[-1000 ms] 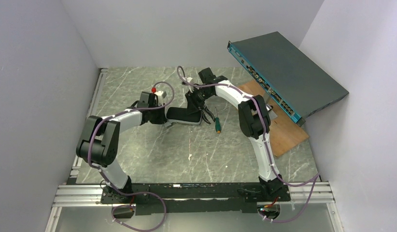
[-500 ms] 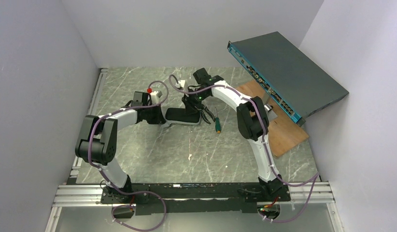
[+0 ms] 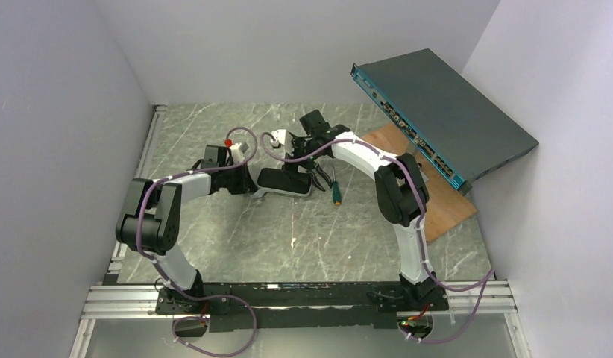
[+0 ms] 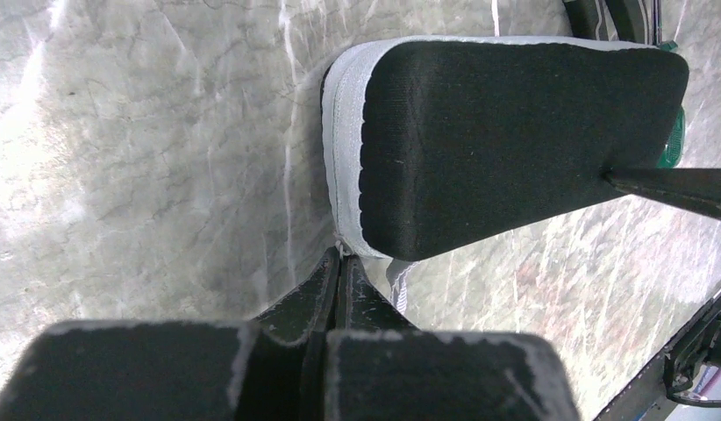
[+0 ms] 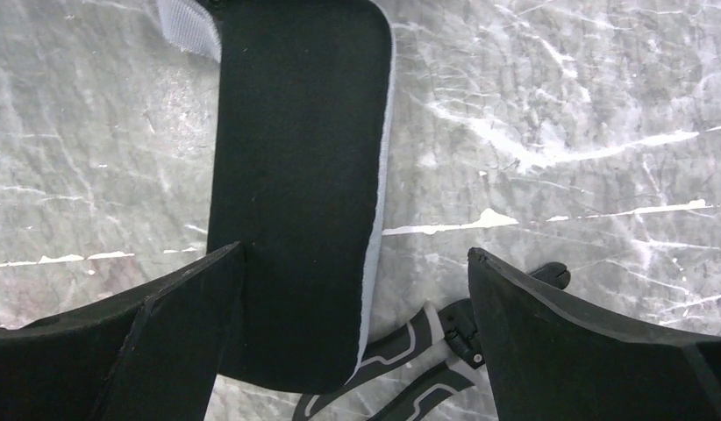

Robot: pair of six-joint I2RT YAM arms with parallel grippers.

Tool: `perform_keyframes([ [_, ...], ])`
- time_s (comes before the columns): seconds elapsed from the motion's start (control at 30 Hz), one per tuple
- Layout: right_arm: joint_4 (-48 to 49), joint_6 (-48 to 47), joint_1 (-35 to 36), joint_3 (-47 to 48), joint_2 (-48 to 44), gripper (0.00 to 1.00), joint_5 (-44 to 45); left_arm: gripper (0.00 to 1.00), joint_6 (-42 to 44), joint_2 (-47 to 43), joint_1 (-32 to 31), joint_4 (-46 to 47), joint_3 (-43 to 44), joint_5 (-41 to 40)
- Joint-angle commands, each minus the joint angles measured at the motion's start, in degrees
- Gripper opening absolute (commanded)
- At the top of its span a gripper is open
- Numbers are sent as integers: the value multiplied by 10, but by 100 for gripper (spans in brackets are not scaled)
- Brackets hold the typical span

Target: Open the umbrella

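The umbrella, a flat black padded pouch (image 3: 283, 181) with a pale grey rim, lies on the marble table. It fills the left wrist view (image 4: 515, 140) and shows in the right wrist view (image 5: 296, 175). My left gripper (image 3: 249, 185) is at the pouch's left end, with its jaws (image 4: 342, 256) pressed together on a small white tab at the rim. My right gripper (image 3: 298, 160) hovers over the pouch's right end. Its jaws (image 5: 355, 253) are spread wide, holding nothing, with one finger (image 5: 164, 316) over the black fabric.
Black-and-grey pliers (image 5: 427, 351) lie partly under the pouch's right end. A green-handled screwdriver (image 3: 336, 195) is just right of it. A dark network switch (image 3: 438, 119) leans over a wooden board (image 3: 438, 201) at the right wall.
My right gripper went from half closed at the pouch's right end to wide open. My left arm drew slightly left, its jaws staying shut.
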Motion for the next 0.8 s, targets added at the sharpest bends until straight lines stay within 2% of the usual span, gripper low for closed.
perform_keyframes([
  [0.0,-5,10,4,-24,-37,100,34,0,-12,-8,8,30,7,-1],
  [0.13,-4,53,6,-26,-57,100,15,0,-15,-8,8,32,4,0],
  [0.3,-20,61,31,-40,-57,100,52,0,-20,-6,8,38,4,5],
  [0.6,52,123,68,-104,-82,100,147,0,-16,-16,8,37,-3,9],
  [0.77,95,108,74,-142,-76,100,180,0,-18,-19,6,42,-9,12],
])
